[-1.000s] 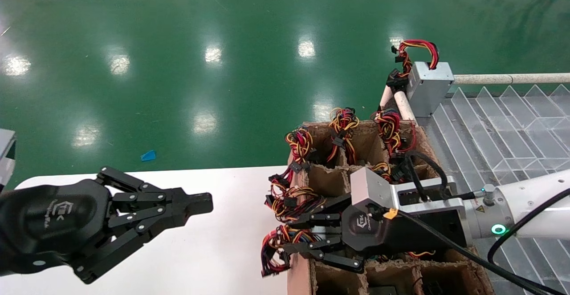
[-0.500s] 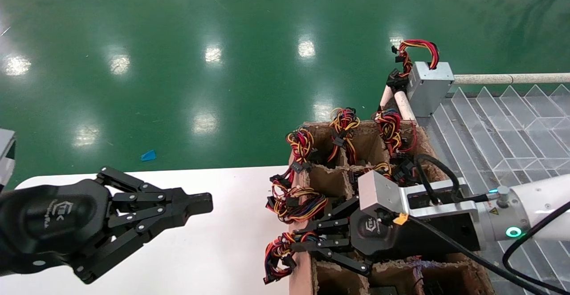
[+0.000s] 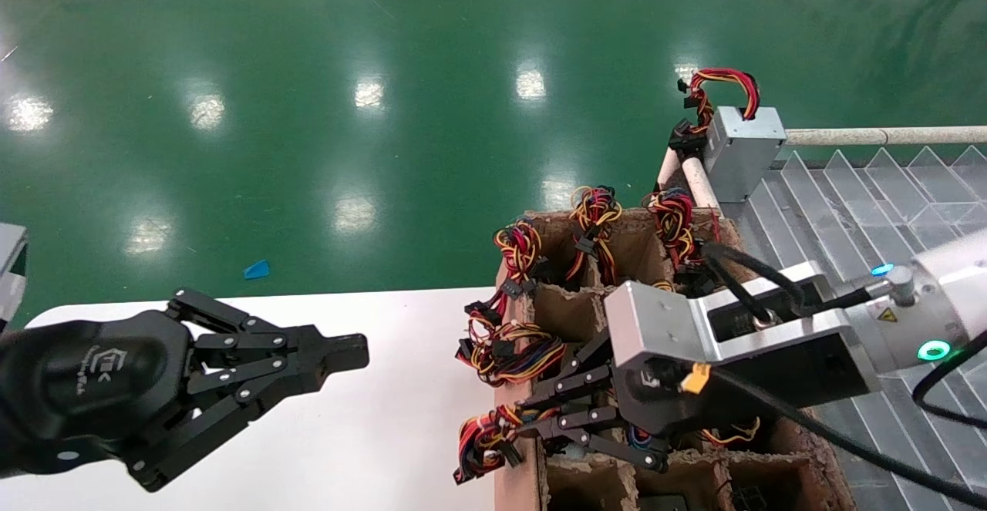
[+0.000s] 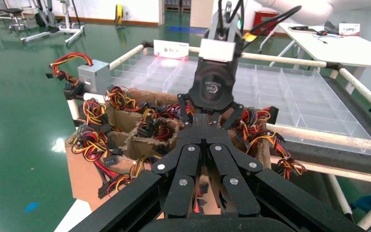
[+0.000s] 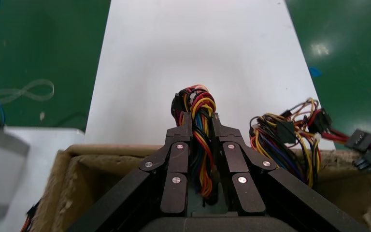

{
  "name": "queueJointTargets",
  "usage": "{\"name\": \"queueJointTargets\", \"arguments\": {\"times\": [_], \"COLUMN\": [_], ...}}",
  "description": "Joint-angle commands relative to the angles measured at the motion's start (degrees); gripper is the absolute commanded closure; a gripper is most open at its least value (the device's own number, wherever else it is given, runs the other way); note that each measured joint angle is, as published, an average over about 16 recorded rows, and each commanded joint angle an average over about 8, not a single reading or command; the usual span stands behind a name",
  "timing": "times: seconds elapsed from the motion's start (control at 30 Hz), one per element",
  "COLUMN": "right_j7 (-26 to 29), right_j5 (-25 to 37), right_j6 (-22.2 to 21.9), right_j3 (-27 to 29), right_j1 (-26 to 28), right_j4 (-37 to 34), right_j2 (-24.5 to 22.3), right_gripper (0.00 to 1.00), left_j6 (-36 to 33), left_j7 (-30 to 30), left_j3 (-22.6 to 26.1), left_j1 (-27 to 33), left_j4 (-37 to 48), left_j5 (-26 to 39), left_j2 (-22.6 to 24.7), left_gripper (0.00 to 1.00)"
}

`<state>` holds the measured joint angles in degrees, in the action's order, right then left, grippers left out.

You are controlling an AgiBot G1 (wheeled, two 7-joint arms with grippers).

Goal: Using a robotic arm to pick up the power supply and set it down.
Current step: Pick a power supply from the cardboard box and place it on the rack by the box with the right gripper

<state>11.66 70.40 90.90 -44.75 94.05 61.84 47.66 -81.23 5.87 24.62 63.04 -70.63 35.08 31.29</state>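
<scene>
Two claws in your head view. Right claw (image 3: 540, 426) sits over the cardboard box (image 3: 570, 310) at the table's (image 3: 370, 418) right edge, fingers reaching into a cell near the box's table-side wall. In your right wrist view its fingers (image 5: 178, 159) are nearly closed on a bundle of red/yellow/blue wires (image 5: 200, 145) standing up between them, w/ a bit of grey metal just visible below the wires – that's the PSU (image 5: 207, 203), held by its wire tuft, body mostly hidden in the cell. Can't tell whether the body has cleared the cell. Other wire bundles (image 3: 513, 349) spill over the box wall toward the table.

Left claw (image 3: 351, 353) hangs over the table's left part, well apart from the box, fingers together, holding nothing.

2nd grey box (image 3: 740, 149) w/ an arching red-yellow cable sits past the cardboard box's far end, at the corner of the clear divider tray (image 3: 864, 210).
</scene>
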Motion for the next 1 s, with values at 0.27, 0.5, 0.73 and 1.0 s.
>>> {"name": "queueJointTargets", "arguments": {"times": [0.27, 0.5, 0.73, 1.0], "right_j7": [4.4, 5.6, 3.2, -1.2], "right_j5": [1.4, 0.7, -1.5, -0.8], "right_j6": [0.3, 0.1, -0.1, -0.7], "right_j3": [-9.0, -15.6, -19.0, -21.7], "right_j1": [11.5, 20.9, 28.8, 37.1], "right_j4": [7.4, 8.9, 6.9, 3.4], "right_j2": [-0.7, -0.6, 0.3, 2.2], "right_gripper": [1.00, 1.00, 1.00, 1.00], "left_j6": [0.0, 0.0, 0.0, 0.0], "left_j7": [0.0, 0.0, 0.0, 0.0], "left_j3": [0.0, 0.0, 0.0, 0.0], "left_j1": [0.0, 0.0, 0.0, 0.0], "left_j4": [0.0, 0.0, 0.0, 0.0], "left_j5": [0.0, 0.0, 0.0, 0.0], "left_j2": [0.0, 0.0, 0.0, 0.0], "left_gripper": [1.00, 1.00, 1.00, 1.00]}}
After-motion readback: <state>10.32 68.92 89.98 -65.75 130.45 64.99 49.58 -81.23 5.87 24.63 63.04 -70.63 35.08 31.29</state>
